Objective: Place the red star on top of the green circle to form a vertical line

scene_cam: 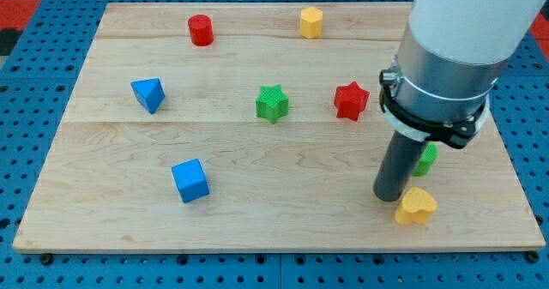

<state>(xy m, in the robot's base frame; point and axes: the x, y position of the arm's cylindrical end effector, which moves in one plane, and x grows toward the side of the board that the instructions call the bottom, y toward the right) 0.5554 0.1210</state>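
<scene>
The end effector is a plain dark rod with no jaws, so nothing is grasped by it; my tip (389, 196) is seen near the view's bottom right. It is set just to the left of the yellow heart (416, 207), and whether the two touch cannot be told. The rod hangs from a big white and grey arm (450, 49) that comes in from the view's top right.

All the blocks are carried by the wooden desk (283, 220). The blue cube (190, 180) is found at the lower left, and the blue triangle (148, 94) above it, further left. The green star (272, 103) is seen in the middle. The red star (350, 100) lies just to its right, above and left of my tip and apart from it. The green circle (425, 159) is mostly hidden behind the rod, just above the yellow heart. The red cylinder (201, 30) and the yellow hexagon (310, 21) are placed near the top edge.
</scene>
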